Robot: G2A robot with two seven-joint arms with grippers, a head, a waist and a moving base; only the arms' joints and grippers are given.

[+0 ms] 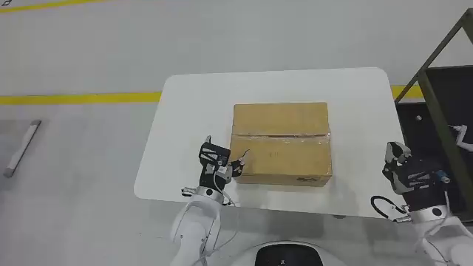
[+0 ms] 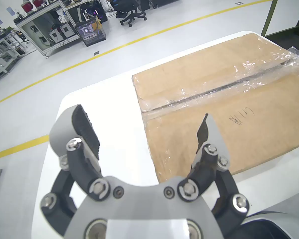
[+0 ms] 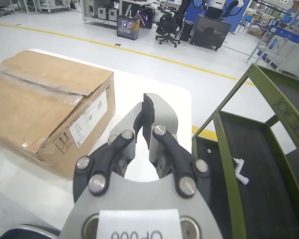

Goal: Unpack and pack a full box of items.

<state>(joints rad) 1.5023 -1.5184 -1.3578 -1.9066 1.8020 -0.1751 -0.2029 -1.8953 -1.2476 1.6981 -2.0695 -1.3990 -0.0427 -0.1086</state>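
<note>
White bench (image 1: 192,111) carried the whole job, with a green cart (image 1: 442,74) standing off its edge at 3 o'clock. The cardboard box (image 1: 281,142) sat shut near the middle of the bench, a little toward 6 o'clock, its two top flaps meeting in a seam that ran from 9 to 3 o'clock.

The left claw (image 2: 142,118) hung released, jaws spread wide and empty, just beside the box's corner at about 8 o'clock. The right claw (image 3: 147,105) was clenched on nothing, well apart from the box at about 4 o'clock, near the bench edge beside the cart.

Clear tape (image 2: 214,88) lay wrinkled along the seam, and at the end facing the right claw it looked loose, with the flap corner slightly raised.

The step in hand appeared to be opening the box, so nothing was unpacked yet. To do it well, the left claw would probably do best to come in low at the seam's 9 o'clock end and work one finger under the near flap's edge, not bite the flat cardboard, which offered no grip. The flap should then swing toward 6 o'clock in a slow arc, since the tape could cling and drag the box along. The right claw could press on the far flap to pin the box.
</note>
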